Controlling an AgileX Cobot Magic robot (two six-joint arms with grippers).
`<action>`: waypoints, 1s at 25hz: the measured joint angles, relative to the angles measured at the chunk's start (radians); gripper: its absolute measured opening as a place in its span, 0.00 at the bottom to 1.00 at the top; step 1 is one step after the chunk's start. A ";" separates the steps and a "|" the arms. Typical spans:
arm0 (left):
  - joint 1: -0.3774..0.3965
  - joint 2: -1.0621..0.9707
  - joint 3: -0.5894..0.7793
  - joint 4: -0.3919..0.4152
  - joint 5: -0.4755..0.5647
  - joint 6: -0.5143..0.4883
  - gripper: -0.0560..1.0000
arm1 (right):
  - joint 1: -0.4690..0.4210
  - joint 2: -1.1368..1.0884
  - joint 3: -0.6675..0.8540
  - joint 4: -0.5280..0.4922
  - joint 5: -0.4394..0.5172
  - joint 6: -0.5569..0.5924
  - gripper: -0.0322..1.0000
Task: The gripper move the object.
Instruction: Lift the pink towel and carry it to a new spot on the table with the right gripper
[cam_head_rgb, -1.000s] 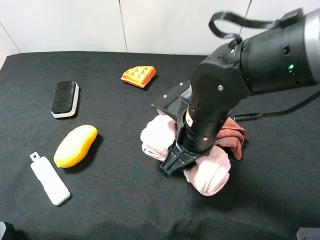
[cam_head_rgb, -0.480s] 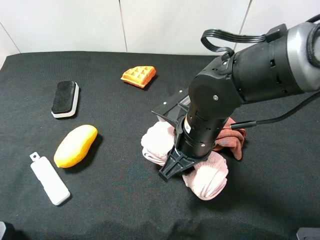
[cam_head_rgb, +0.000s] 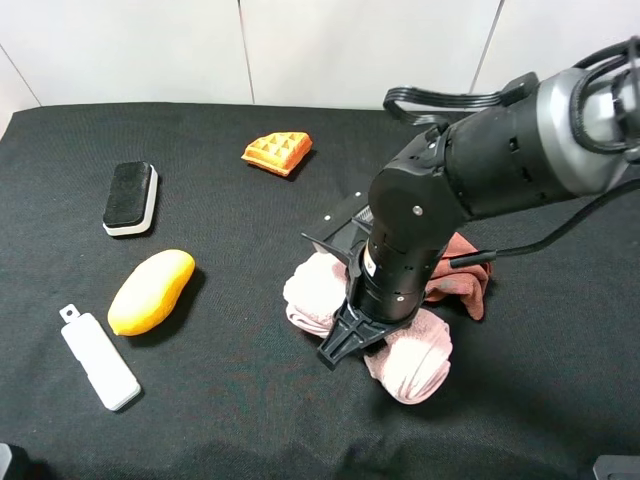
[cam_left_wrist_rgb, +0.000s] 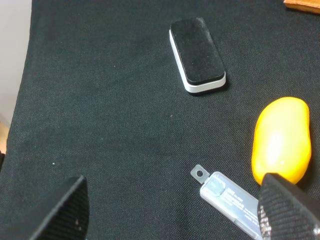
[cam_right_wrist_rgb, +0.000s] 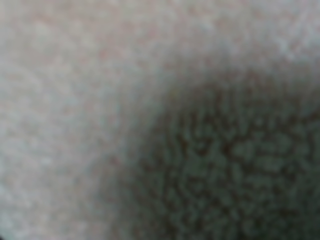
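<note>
A crumpled pink towel (cam_head_rgb: 416, 352) lies right of the table's middle, partly over a dark red cloth (cam_head_rgb: 466, 276). My right gripper (cam_head_rgb: 362, 335) points down and is pressed into the pink towel. One black finger (cam_head_rgb: 337, 346) shows at the towel's front edge; the jaws are buried in cloth. The right wrist view is filled with blurred pink towel (cam_right_wrist_rgb: 75, 100) right against the lens. My left gripper (cam_left_wrist_rgb: 175, 212) is open and empty, its fingertips (cam_left_wrist_rgb: 65, 212) wide apart above the table's left part.
An orange waffle (cam_head_rgb: 277, 151) lies at the back. A black-and-white eraser (cam_head_rgb: 131, 196) (cam_left_wrist_rgb: 197, 54), a yellow mango (cam_head_rgb: 152, 290) (cam_left_wrist_rgb: 280, 142) and a white flat stick (cam_head_rgb: 98, 360) (cam_left_wrist_rgb: 227, 200) lie on the left of the black tablecloth (cam_head_rgb: 230, 400).
My right arm has sunk lower, pressing deeper into the pink towel, which bunched a little. The other objects have not moved.
</note>
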 joint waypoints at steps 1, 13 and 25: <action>0.000 0.000 0.000 0.000 0.000 0.000 0.75 | 0.000 0.005 0.000 0.000 -0.006 0.000 0.37; 0.000 0.000 0.000 0.000 0.000 0.000 0.75 | 0.000 0.015 0.000 0.002 -0.025 0.000 0.37; 0.000 0.000 0.000 0.000 0.000 0.000 0.75 | 0.000 0.019 0.000 0.002 -0.033 0.000 0.37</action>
